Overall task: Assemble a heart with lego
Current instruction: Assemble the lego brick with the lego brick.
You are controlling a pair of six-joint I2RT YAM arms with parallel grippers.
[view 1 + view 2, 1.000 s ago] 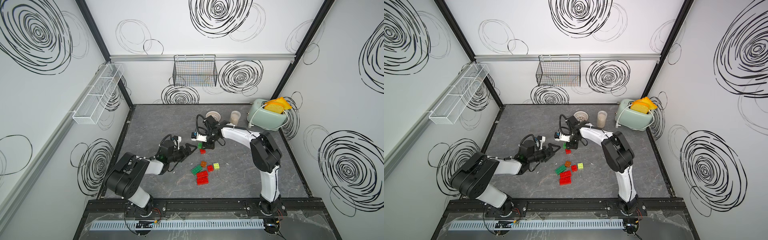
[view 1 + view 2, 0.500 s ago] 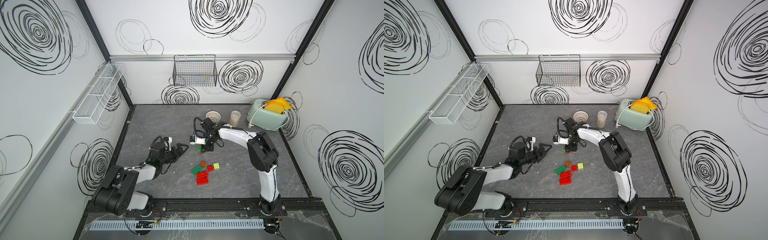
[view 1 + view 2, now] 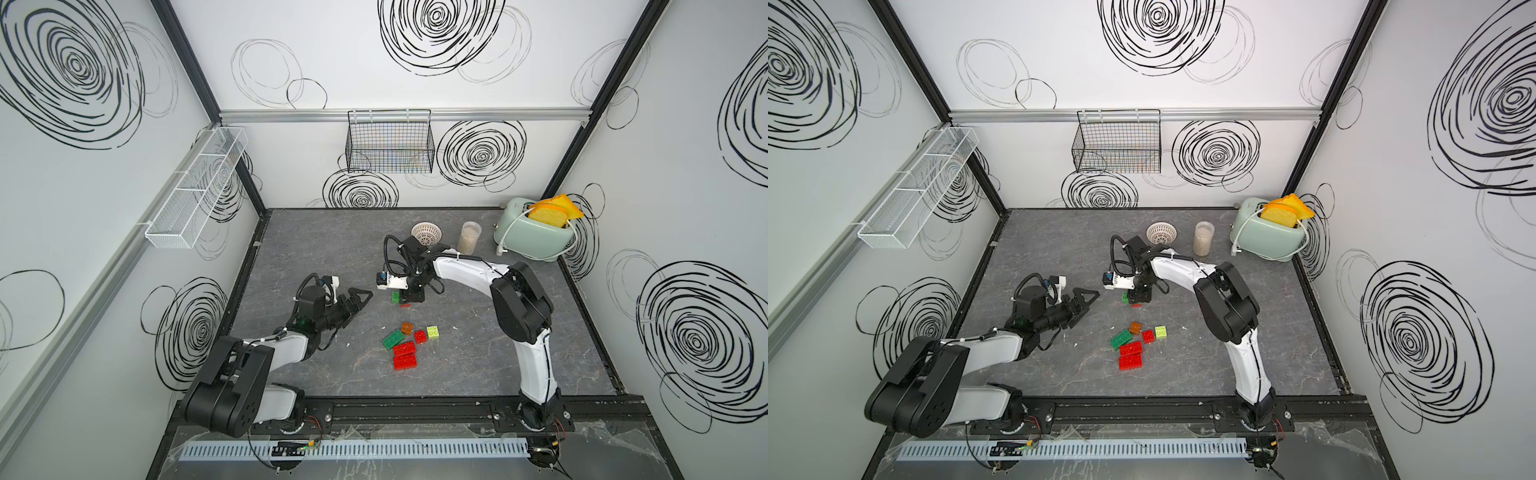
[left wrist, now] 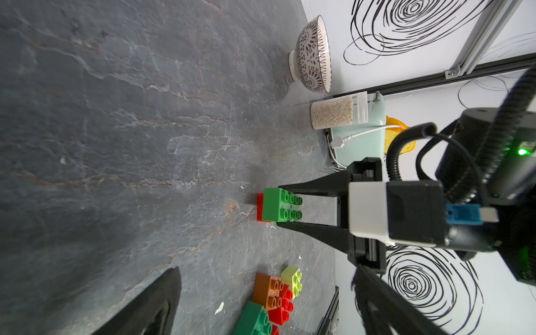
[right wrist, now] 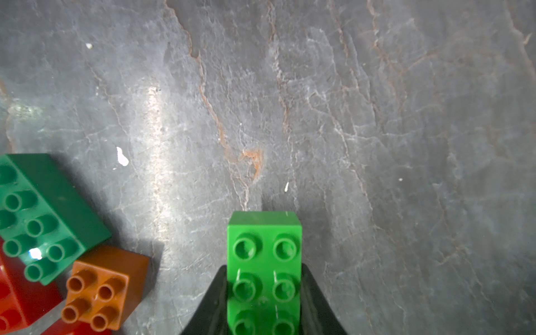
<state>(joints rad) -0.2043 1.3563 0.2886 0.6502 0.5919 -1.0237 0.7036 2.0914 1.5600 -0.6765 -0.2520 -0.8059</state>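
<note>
right gripper [image 4: 280,206] pinched on the long sides of a bright green brick [image 5: 264,261], studs up, so its free end sticks out past the jaws. a red brick [image 4: 260,207] shows directly beneath it; seated or not, i cannot tell. left gripper [image 3: 358,304] spread wide and empty, well apart to the side, likely to stay clear of the work. the other lego [image 3: 409,343] lies clustered nearer the robot's base. heart not yet formed.
</note>
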